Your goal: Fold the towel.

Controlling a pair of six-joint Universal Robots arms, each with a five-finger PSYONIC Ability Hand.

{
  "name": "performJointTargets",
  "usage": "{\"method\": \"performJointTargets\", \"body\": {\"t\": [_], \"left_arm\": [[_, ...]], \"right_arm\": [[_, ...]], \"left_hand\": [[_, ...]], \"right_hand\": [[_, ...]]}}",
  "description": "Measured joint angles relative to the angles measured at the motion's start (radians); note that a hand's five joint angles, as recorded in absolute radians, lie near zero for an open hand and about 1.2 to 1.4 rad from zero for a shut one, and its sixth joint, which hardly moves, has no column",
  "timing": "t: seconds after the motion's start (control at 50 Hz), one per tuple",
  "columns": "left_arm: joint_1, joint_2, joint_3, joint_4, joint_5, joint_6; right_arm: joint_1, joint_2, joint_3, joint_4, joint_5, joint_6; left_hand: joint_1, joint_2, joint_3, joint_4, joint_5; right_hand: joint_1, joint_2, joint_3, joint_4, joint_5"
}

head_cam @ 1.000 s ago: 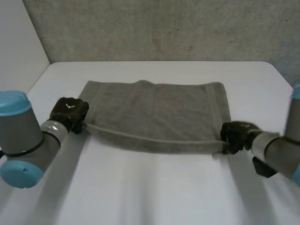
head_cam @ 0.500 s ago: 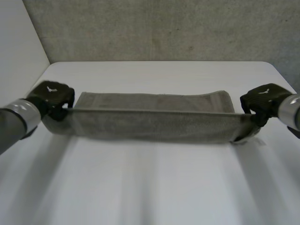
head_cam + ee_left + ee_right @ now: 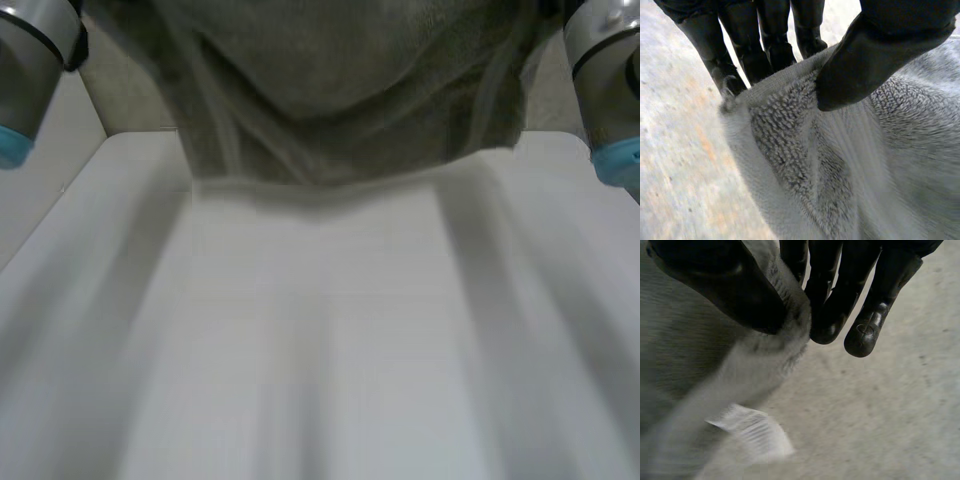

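towel (image 3: pixel 340 90) held up between both hands

the left arm (image 3: pixel 30 60) is above the far left corner, and the left hand (image 3: pixel 875 60) pinches a top corner of the grey towel between thumb and fingers (image 3: pixel 765 55). the towel sags in the middle, its lower edge hanging over the far edge of the white tabletop (image 3: pixel 320 340). the right hand (image 3: pixel 730 290) pinches the other top corner the same way, a white label (image 3: pixel 752 432) just below its thumb, with the right arm (image 3: pixel 610 70) above the far right corner.
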Motion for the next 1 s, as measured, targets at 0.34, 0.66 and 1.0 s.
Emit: {"method": "performJointTargets", "body": {"t": [0.34, 0.66, 1.0], "left_arm": [[0.083, -0.055, -0.672, 0.073, 0.13, 0.328], [0.174, 0.173, -0.896, 0.113, 0.149, 0.365], [0.165, 0.169, -0.966, 0.134, 0.149, 0.33]], "right_arm": [[-0.044, 0.059, 0.446, 0.222, -0.142, -0.136], [-0.102, -0.065, 0.643, 0.255, -0.148, 0.112], [-0.105, 0.032, 0.71, 0.241, -0.091, 0.308]], "left_hand": [[0.0, 0.0, 0.001, 0.005, 0.003], [0.0, 0.0, 0.001, 0.005, 0.003], [0.0, 0.0, 0.001, 0.005, 0.003]], "right_hand": [[0.0, 0.0, 0.0, 0.0, 0.0], [0.0, 0.0, 0.0, 0.0, 0.0], [-0.47, -0.467, -0.463, -0.457, -0.508]]}}
